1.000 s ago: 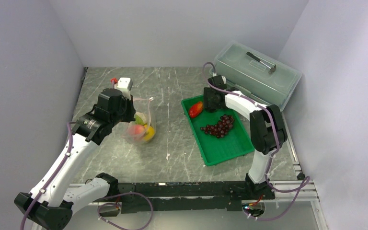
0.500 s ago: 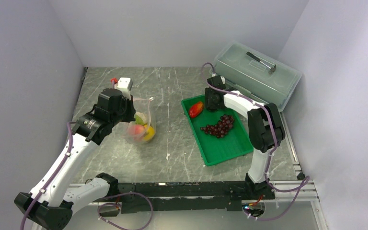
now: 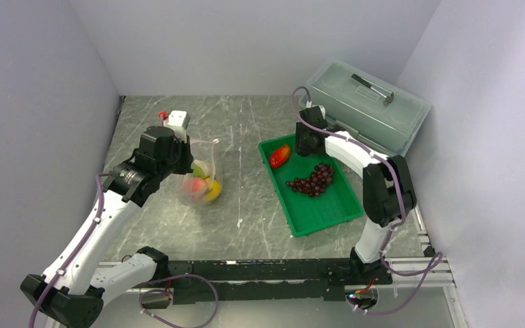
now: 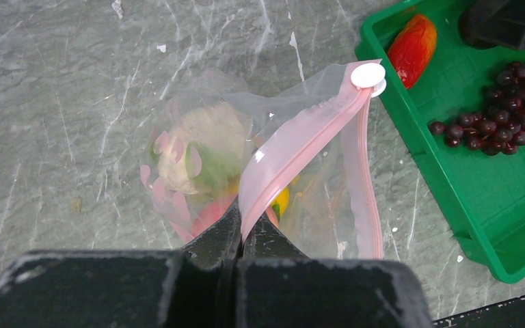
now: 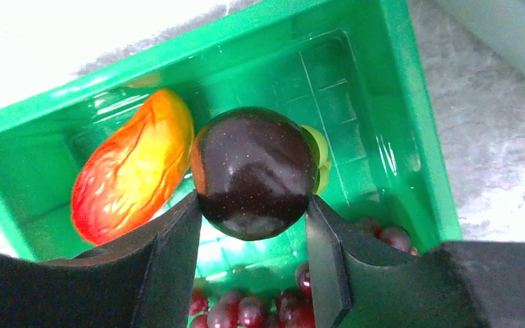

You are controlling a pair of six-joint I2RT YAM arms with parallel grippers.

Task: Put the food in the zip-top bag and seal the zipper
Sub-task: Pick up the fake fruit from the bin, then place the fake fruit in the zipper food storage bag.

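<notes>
Where the green tray (image 3: 325, 210) lies on the marbled table (image 3: 246, 219), three pieces of toy food are counted within it: one dark purple ball (image 5: 253, 171), one red-orange fruit (image 5: 133, 184) and one dark grape bunch (image 3: 312, 179). The ball is clamped between the two fingers of the right gripper (image 5: 251, 208) at the tray's far end, just beside the red-orange fruit; whether it is lifted off the tray floor cannot be told. The right arm is bent over the tray's right side, its wrist turned down into the far end. To the left of the tray, well apart from it, the zip-top bag (image 4: 198, 157) is held up by the left gripper (image 4: 243, 236), whose fingers are pinched shut on the pink zipper (image 4: 301, 147); the left arm is stretched forward and raised. Three more pieces are seen inside the bag: one white-and-green vegetable (image 4: 202, 147), one pink peach (image 4: 208, 215) and one yellow-orange fruit (image 4: 281, 201). One white slider (image 4: 368, 75) sits at the zipper's end nearest the tray. One pale lidded box (image 3: 366, 106) stands just behind the tray.
</notes>
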